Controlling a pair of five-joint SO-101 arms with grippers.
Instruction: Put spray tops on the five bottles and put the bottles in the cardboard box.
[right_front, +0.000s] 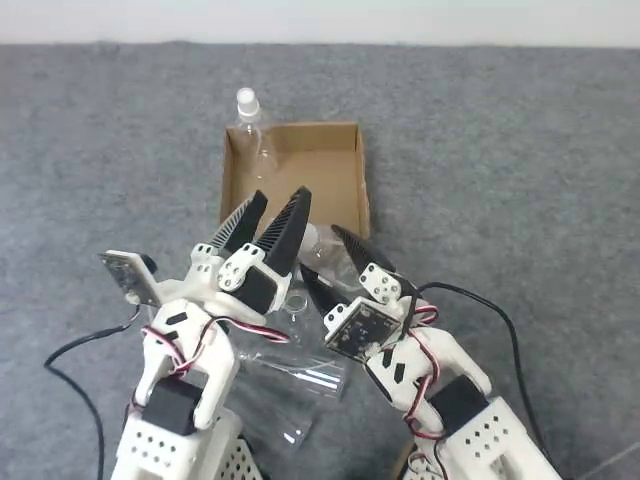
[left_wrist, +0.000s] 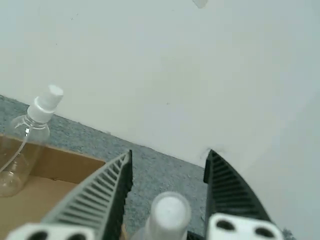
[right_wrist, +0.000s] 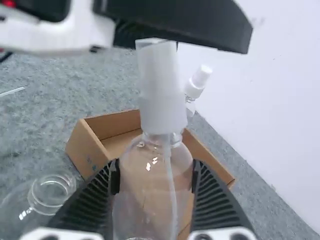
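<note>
Step in hand, by judgement: fitting a spray top (right_wrist: 159, 90) to the bottle (right_wrist: 152, 200). The right gripper (right_wrist: 154, 172) is clamped on the bottle body, holding it at the near edge of the cardboard box (right_front: 362, 180). The left gripper (left_wrist: 169, 154) has its jaws apart, one on each side of the top, with a gap to each. The next move calls for drawing the left gripper away from the top, already on the bottle. One capped bottle (right_front: 250, 130) stands in the box's far left corner.

Bright, even, diffuse light; shadows soft, faint; small glints on clear bottle (right_wrist: 152, 180).
</note>
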